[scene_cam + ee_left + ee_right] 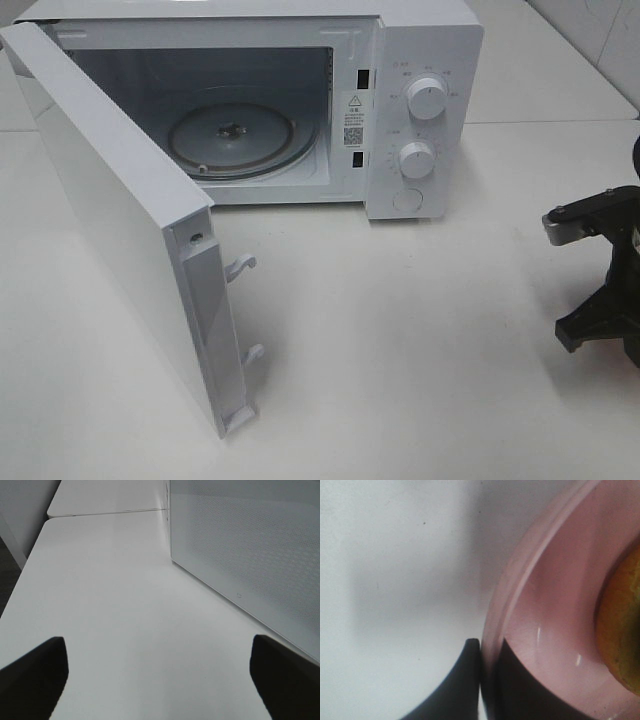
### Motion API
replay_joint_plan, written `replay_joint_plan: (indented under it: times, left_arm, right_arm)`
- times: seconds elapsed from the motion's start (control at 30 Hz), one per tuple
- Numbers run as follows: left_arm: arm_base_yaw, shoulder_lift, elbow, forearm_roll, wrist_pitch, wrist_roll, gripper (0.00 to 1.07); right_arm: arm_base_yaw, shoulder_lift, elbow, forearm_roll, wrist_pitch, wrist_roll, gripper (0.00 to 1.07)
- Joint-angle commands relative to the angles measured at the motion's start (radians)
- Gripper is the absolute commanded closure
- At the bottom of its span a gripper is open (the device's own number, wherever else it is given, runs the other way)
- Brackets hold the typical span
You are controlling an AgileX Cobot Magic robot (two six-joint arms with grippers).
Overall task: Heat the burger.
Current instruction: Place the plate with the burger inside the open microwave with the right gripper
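The burger (622, 630) shows only as a golden-brown bun edge in the right wrist view, sitting on a pink plate (555, 605). My right gripper (489, 645) is shut on the plate's rim, one dark finger (460, 685) outside it and one inside. In the high view only part of the right arm (600, 270) shows at the right edge; burger and plate are out of that view. My left gripper (159, 680) is open and empty, low over the table beside the microwave door's outer face (250, 545). It is not in the high view.
The white microwave (420, 110) stands at the back with its door (120, 220) swung wide open to the front left. Its glass turntable (232, 138) is bare. White table (420, 340) lies in front. The table's left edge (20, 580) is close to the left gripper.
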Motion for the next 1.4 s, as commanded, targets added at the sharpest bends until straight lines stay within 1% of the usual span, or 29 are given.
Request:
replay_joint_plan:
  times: [0.03, 0.27, 0.37, 0.53, 0.77, 0.87, 0.9, 1.0, 1.13, 1.2, 1.23, 1.3, 1.33, 1.37, 1.4]
  left_arm:
    - [0.002, -0.017, 0.002, 0.006, -0.003, 0.001, 0.16]
    - [0.002, -0.017, 0.002, 0.006, -0.003, 0.001, 0.16]
    - [0.002, -0.017, 0.002, 0.006, -0.003, 0.001, 0.16]
    - [0.002, -0.017, 0.002, 0.006, -0.003, 0.001, 0.16]
    - [0.002, -0.017, 0.002, 0.006, -0.003, 0.001, 0.16]
    - [0.002, -0.017, 0.002, 0.006, -0.003, 0.001, 0.16]
    - [0.002, -0.017, 0.002, 0.006, -0.003, 0.001, 0.16]
    - [0.002, -0.017, 0.002, 0.006, -0.003, 0.001, 0.16]
    - [0.002, -0.017, 0.002, 0.006, -0.003, 0.001, 0.16]
    - [0.002, -0.017, 0.002, 0.006, -0.003, 0.001, 0.16]
    - [0.002, -0.017, 0.002, 0.006, -0.003, 0.001, 0.16]
    - [0.002, -0.017, 0.002, 0.006, -0.003, 0.001, 0.16]
    - [0.002, -0.017, 0.002, 0.006, -0.003, 0.001, 0.16]
    - [0.002, -0.017, 0.002, 0.006, -0.003, 0.001, 0.16]
    - [0.002, -0.017, 0.002, 0.006, -0.003, 0.001, 0.16]
  right_arm:
    - [0.002, -0.033, 0.0, -0.056, 0.039, 0.03, 1.07]
    - [0.002, -0.137, 0.001, -0.057, 0.104, 0.029, 1.07]
    - [0.002, -0.148, 0.001, -0.057, 0.111, 0.029, 1.07]
    - [0.002, -0.225, 0.001, -0.055, 0.158, 0.029, 1.07]
    - [0.002, -0.288, 0.001, -0.055, 0.191, 0.029, 1.07]
    - [0.023, -0.317, 0.008, -0.059, 0.192, 0.029, 1.07]
    - [0.048, -0.331, 0.009, -0.06, 0.203, 0.029, 1.07]
    - [0.072, -0.339, 0.01, -0.063, 0.215, 0.029, 1.07]
    - [0.134, -0.357, 0.016, -0.067, 0.22, 0.029, 1.07]
    - [0.143, -0.357, 0.016, -0.066, 0.228, 0.029, 1.07]
    - [0.17, -0.357, 0.021, -0.067, 0.234, 0.029, 1.07]
    - [0.184, -0.357, 0.025, -0.067, 0.234, 0.029, 1.07]
    - [0.213, -0.357, 0.025, -0.067, 0.236, 0.029, 1.07]
    - [0.213, -0.357, 0.025, -0.067, 0.236, 0.029, 1.07]
    - [0.247, -0.357, 0.025, -0.073, 0.237, 0.029, 1.07]
